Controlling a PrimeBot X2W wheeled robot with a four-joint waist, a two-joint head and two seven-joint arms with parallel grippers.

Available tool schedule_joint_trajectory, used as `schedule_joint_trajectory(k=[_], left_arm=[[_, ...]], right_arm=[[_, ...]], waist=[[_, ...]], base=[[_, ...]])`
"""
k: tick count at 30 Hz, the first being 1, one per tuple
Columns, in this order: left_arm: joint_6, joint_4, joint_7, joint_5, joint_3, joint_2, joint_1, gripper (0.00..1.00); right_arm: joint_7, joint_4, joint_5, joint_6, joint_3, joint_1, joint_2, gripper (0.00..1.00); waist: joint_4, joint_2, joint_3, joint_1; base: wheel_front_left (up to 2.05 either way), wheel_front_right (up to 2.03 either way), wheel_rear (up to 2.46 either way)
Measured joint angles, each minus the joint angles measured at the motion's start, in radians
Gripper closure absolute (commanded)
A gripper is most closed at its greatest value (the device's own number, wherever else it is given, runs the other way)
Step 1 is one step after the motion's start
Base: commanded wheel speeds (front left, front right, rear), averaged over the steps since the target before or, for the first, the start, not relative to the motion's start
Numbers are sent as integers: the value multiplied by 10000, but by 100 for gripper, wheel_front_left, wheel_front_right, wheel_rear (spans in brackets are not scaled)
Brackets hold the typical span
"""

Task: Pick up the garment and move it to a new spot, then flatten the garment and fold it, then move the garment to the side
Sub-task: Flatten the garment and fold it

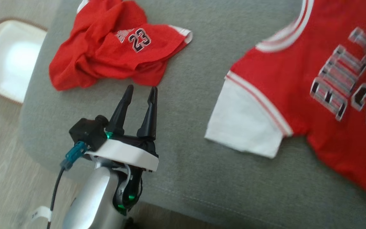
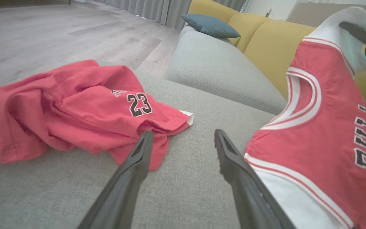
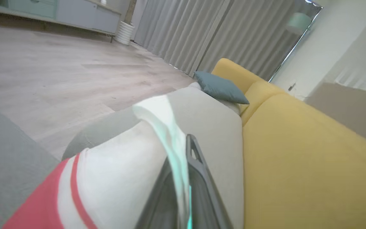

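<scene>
Number 23 (image 1: pixel 140 40) shows on crumpled red garment (image 1: pixel 106 54); right gripper (image 3: pixel 183 149) pinches jersey sleeve (image 3: pixel 122 165).

A home living room: a yellow sofa (image 3: pixel 297 152) with a blue cushion (image 3: pixel 220 87), long grey curtains (image 3: pixel 202 35) and wooden floor (image 3: pixel 43 73).

Grey cushion (image 1: pixel 186 133): fills centre of frame.
Crumpled red shorts (image 1: pixel 106 54), numbered 23: upper left, on the cushion.
Red jersey (image 1: pixel 313 79), white sleeve: right.
Left gripper (image 1: pixel 141 88): lower left, fingers apart, tips just beside the shorts.
Pale wood floor (image 1: pixel 2 165): left edge.
</scene>
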Motion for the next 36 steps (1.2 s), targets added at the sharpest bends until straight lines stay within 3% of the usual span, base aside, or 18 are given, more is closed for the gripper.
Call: schedule_joint_trajectory(k=[5, 11, 12, 13, 24, 36], left_arm=[[40, -8, 0, -194, -31, -4, -31, 0], [44, -38, 0, -272, -44, -13, -205, 0], [46, -38, 0, -305, -48, -15, -208, 0], [77, -36, 0, -339, -52, -15, -208, 0], [67, 23, 0, -8, 196, -38, -340, 0], [-12, 134, 0, 552, 698, -31, 370, 0]], right_arm=[[-13, 780, -677, 0, 894, -1362, -410, 100], [-401, 1250, -1206, 0, 963, -2206, -533, 100], [-472, 1308, -1298, 0, 905, -2267, -527, 19], [-506, 1390, -1371, 0, 815, -2293, -495, 0], [-1170, 2364, -1521, 0, -161, -1443, 186, 0], [-2196, 2215, -198, 0, -1273, 1605, 1639, 0]], waist=[[377, 0, 392, 0], [560, 0, 688, 0], [564, 0, 720, 0], [548, 0, 732, 0], [-93, 0, 215, 0], [-1255, 0, -1415, 0]], base=[[0, 0, 0], [0, 0, 0], [0, 0, 0], [0, 0, 0], [0, 0, 0], [0, 0, 0]])
